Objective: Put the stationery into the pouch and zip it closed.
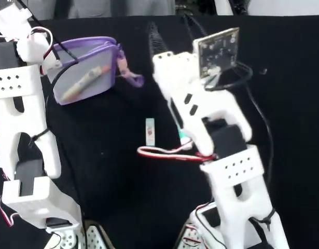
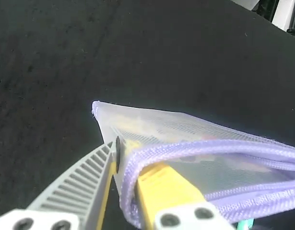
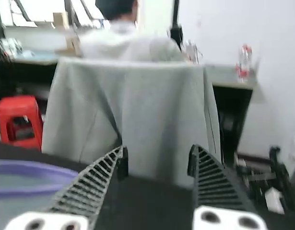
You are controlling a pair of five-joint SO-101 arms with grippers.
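L tool (image 2: 124, 158) clamped on pouch (image 2: 195, 143) at corner of zip edge: yellow finger inside mouth, grey finger outside. Pouch tilted, mouth unzipped, orange pen (image 1: 84, 82) inside. R tool (image 3: 158, 154) open, nothing betw fingers, raised just beside pouch; purple rim near one finger. Small pale item (image 1: 150, 131) flat on counter (image 1: 107, 171), well apart from L tool, nearer R arm. Green-tipped item (image 1: 183, 136) beside it, partly under R arm.
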